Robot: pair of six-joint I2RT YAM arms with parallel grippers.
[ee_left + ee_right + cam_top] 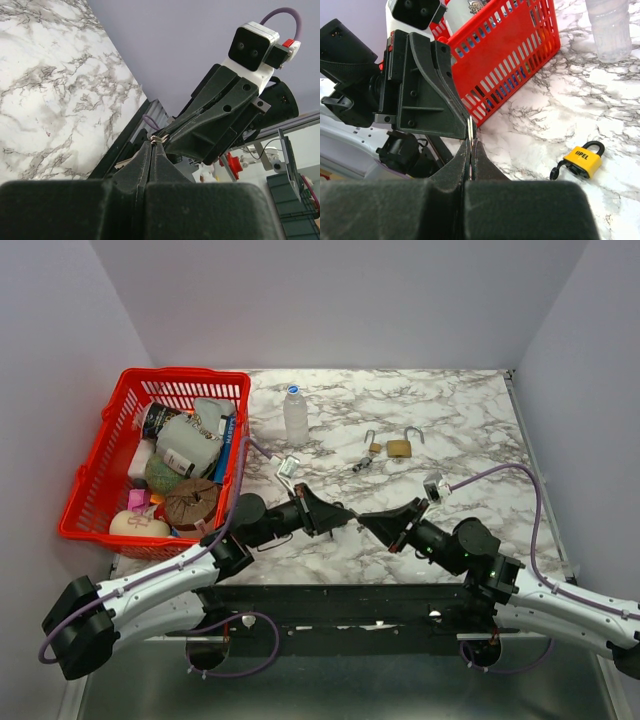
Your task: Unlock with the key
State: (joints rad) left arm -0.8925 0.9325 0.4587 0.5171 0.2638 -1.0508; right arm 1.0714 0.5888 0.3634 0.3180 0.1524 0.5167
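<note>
A red basket [185, 374] crammed with household items is being shown at the far left of a marbled bench [470, 430], and just to its right a clear bottle [296, 418] with a blue top is being shown standing upright. Near the front edge, at the middle, the left hand [345, 517] and the right hand [366, 519] are being held tip to tip, well above the bench. Both hands are being shown closed, and a thin sliver of metal, apparently the key [469, 131], is being pinched right where the two sets of fingertips are meeting; which hand is gripping it more firmly cannot be told. Further back and slightly right, a brass padlock [399, 449] is being shown lying flat with its shackle swung open, with a smaller padlock [373, 446] just beside it on the left. In the right wrist view a yellow padlock [583, 159] is being seen lying on the marble, apart from both hands.
</note>
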